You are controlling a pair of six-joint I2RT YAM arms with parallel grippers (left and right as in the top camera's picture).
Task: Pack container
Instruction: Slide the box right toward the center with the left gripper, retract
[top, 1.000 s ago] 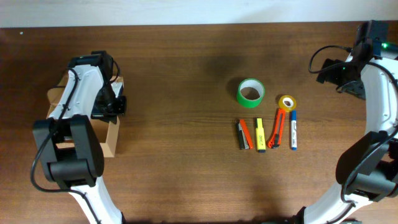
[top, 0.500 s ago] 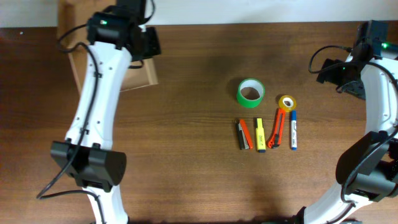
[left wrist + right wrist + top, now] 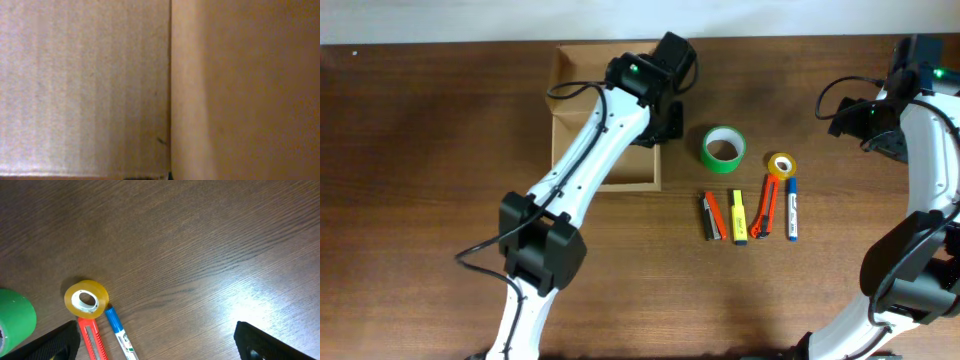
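Note:
The container [image 3: 578, 95], an open tan cardboard box, sits at the back of the table, left of the centre. My left gripper [image 3: 658, 124] is at the box's right wall and grips it. The left wrist view shows only cardboard [image 3: 85, 85] close up; the fingers are hidden there. My right gripper [image 3: 850, 118] hovers at the far right, open and empty; the right wrist view shows its fingers wide apart [image 3: 157, 350] above bare wood.
Right of the box lie a green tape roll [image 3: 723, 149], a yellow tape roll [image 3: 781, 165], an orange cutter [image 3: 766, 207], a blue marker [image 3: 792, 210], a yellow highlighter [image 3: 739, 217] and a red and black stapler. The yellow tape roll [image 3: 86, 298] and blue marker [image 3: 119, 332] show in the right wrist view.
My left arm has carried the box from the far left edge, across the back, to beside the green tape roll. The right arm has not moved.

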